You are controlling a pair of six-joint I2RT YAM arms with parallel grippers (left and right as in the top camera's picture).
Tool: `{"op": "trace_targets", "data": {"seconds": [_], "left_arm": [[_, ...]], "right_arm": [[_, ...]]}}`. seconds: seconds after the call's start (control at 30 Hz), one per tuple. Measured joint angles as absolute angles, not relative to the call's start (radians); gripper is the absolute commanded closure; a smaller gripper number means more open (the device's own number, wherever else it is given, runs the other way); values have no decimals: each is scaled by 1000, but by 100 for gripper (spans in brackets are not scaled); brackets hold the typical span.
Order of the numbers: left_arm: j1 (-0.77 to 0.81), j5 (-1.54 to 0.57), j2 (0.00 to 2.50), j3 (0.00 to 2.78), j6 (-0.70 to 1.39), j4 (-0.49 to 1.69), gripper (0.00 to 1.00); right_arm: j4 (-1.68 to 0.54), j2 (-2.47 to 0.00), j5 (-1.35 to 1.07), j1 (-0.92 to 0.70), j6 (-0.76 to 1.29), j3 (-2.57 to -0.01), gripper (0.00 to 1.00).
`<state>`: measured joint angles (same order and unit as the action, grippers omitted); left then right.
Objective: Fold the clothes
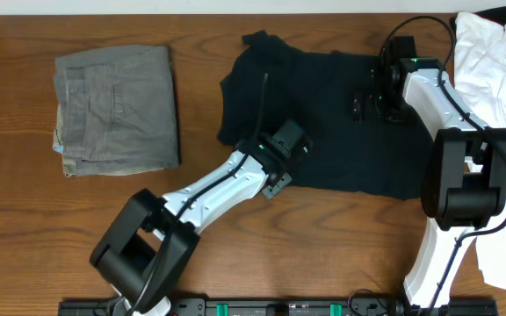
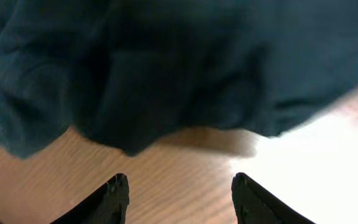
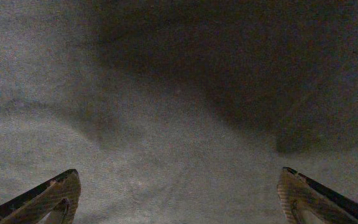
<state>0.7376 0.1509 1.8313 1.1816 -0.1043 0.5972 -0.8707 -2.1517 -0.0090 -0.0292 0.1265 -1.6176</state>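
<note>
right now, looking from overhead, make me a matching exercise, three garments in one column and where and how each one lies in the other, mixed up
Things:
1. plain black short-sleeved T-shirt
2. grey-green trousers with stitched pockets
3. white crumpled garment

Places and states:
a. far left, folded into a compact rectangle
b. right edge, bunched up and running out of view
c. middle, spread out, not yet folded

Pairs: 1-c, 2-a, 3-b
</note>
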Motion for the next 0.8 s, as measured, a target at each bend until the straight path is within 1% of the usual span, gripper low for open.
{"op": "trace_targets", "data": {"seconds": [0.17, 0.27, 0.33, 0.53, 0.73, 0.77, 0.8], "left_arm": [[672, 194, 1833, 1179, 179, 620, 45], [606, 152, 1833, 1177, 350, 645, 45], [555, 86, 1833, 1177, 450, 643, 45], [447, -106, 1833, 1176, 664, 556, 45], [434, -195, 1833, 1175, 815, 455, 44], [434, -204, 1833, 1175, 838, 444, 44], [434, -210, 1833, 1175, 867, 434, 39]], "right_arm": [[-871, -2152, -9, -29, 126, -1618, 1], [-871, -2151, -9, -29, 126, -1618, 1], [-871, -2152, -9, -29, 126, -1618, 1], [-871, -2152, -9, -29, 126, -1618, 1], [-871, -2152, -9, -29, 126, -1618, 1], [-871, -2152, -9, -29, 126, -1618, 1], [-871, -2151, -9, -29, 126, -1618, 1]]}}
